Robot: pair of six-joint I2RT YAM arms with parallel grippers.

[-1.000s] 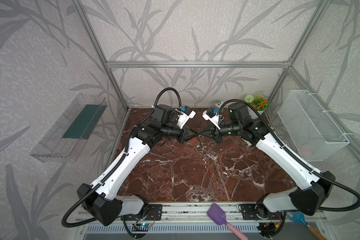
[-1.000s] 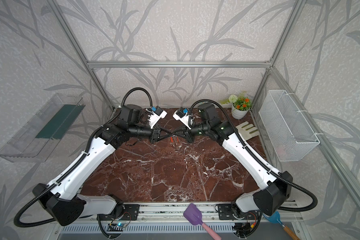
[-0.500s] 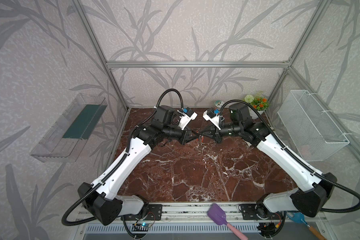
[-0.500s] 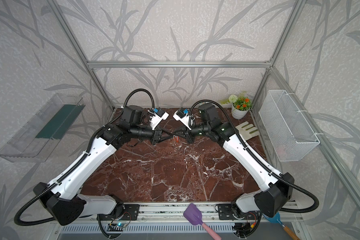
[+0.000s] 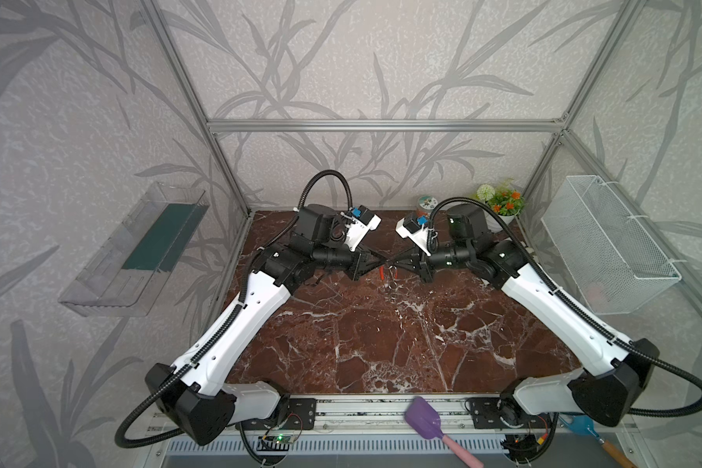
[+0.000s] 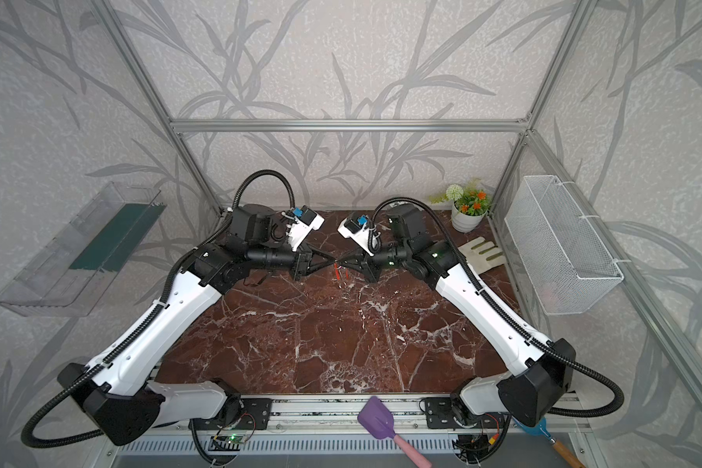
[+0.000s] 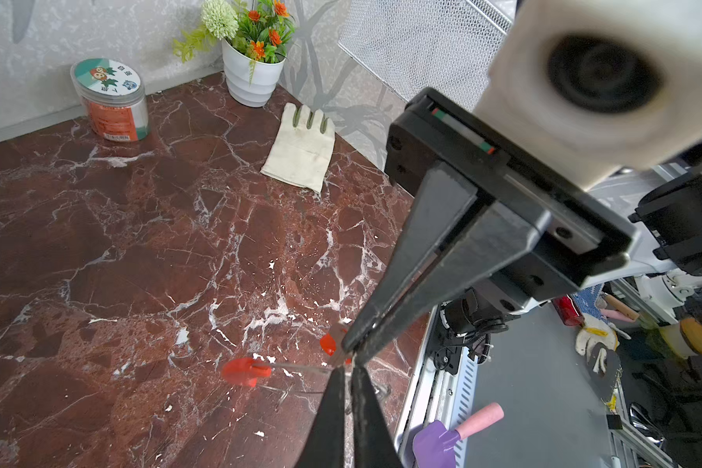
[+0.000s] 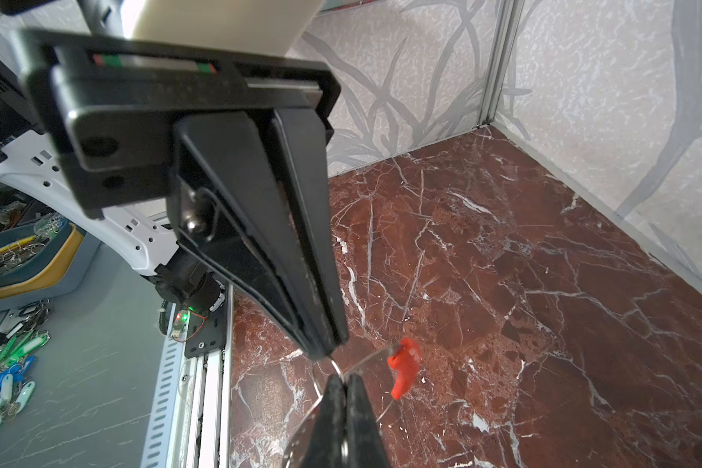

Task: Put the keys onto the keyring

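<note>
Peripheral items: a jar with a printed lid, a potted artificial plant and a pale fabric glove lie near the back right corner of the desk, well apart from the work point. A wire mesh basket hangs on the right wall, and a purple spatula rests on the front rail.

The left gripper and right gripper meet tip to tip above the desk's rear centre. The jaws of each are together, clamped on the keyring. It is a thin silvery band with one glossy red plastic section, held clear of the veined red-brown marble.

The keys, a small red-orange tag, show only partly, just beside the right gripper's tip. The label face cannot be made out.
</note>
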